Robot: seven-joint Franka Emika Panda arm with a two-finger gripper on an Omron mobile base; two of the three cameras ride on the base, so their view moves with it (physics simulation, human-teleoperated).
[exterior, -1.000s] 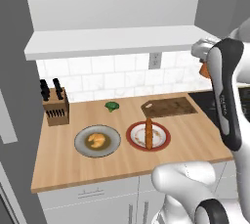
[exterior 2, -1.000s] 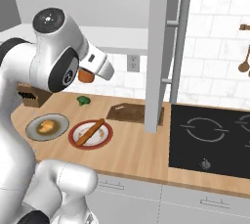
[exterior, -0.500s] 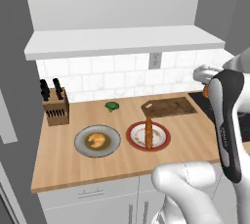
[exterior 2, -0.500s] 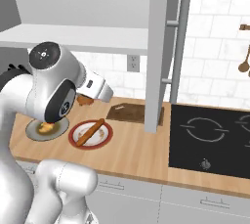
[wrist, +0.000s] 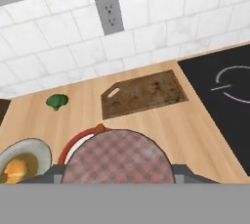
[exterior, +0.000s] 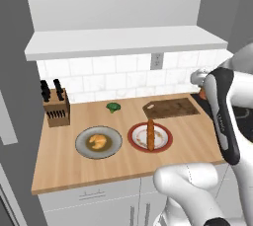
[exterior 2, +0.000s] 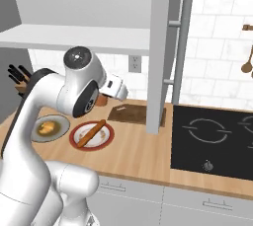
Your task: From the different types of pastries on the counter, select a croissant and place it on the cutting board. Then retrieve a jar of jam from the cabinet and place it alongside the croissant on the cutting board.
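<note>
My gripper [wrist: 117,173] is shut on the jar of jam [wrist: 117,162], whose plaid lid fills the lower hand view. The jar's orange body [exterior: 202,94] peeks out beside the hand [exterior: 199,81], above the right end of the counter [exterior: 123,168]. The dark cutting board [exterior: 170,107] [wrist: 144,93] lies bare by the back wall, below and ahead of the jar. The croissant [exterior: 99,141] [exterior 2: 47,128] rests on a grey plate [exterior: 81,146]. The stick pastry [exterior: 150,134] lies on a red-rimmed plate [exterior: 165,143]. The cabinet's white shelf [exterior: 123,40] hangs overhead.
A knife block [exterior: 54,106] stands at the counter's back left, with a green broccoli floret [exterior: 113,106] next to it. A black cooktop [exterior 2: 212,141] lies right of the board. A grey panel with a bar handle [exterior 2: 180,47] rises between board and cooktop.
The arm has come down from cabinet height with the jar still in its grip, and the hand now hangs lower, near the counter's right end.
</note>
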